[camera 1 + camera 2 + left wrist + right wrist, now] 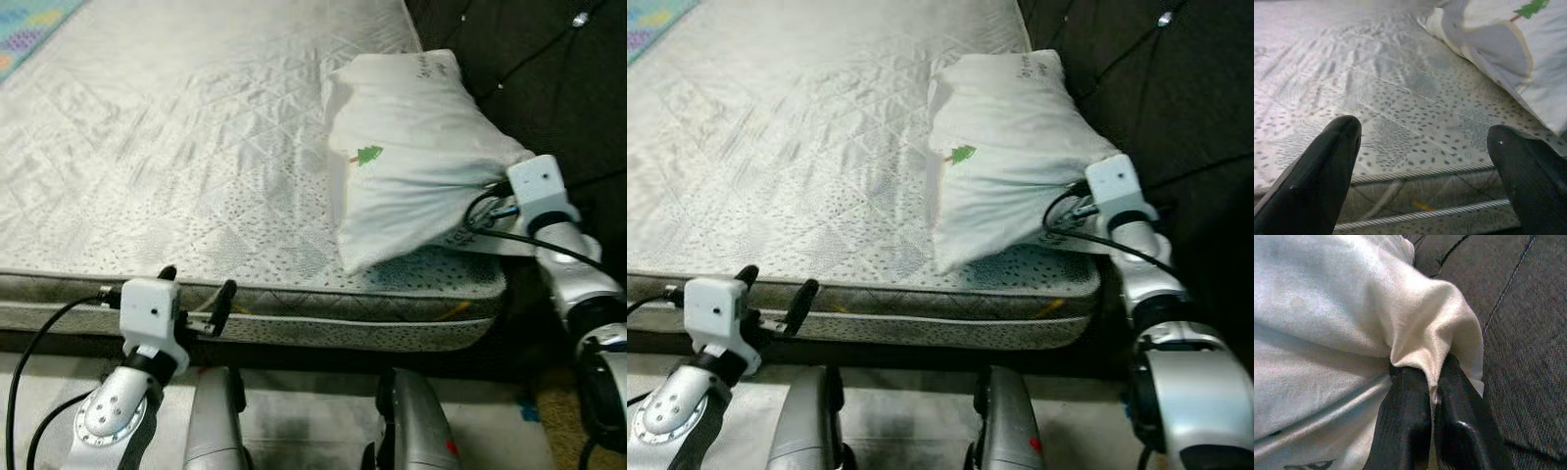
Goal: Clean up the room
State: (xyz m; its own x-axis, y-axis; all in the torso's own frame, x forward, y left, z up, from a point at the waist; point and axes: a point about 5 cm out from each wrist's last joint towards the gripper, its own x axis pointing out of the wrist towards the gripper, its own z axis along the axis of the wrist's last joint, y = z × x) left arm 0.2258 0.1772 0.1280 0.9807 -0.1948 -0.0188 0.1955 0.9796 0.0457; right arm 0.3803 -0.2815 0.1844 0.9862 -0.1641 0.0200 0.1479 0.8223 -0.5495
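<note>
So we've got the white pillow (416, 157) lying on the bare mattress (176, 147) up by the dark headboard (549, 78), long axis running from the mattress's near edge toward the far side. Our right gripper (1432, 406) is pinched tight on its near corner. Our left gripper (1425, 161) hangs spread wide at the mattress's near edge, holding nothing.

white pillow (411, 147), grey speckled mattress (176, 147)
</note>
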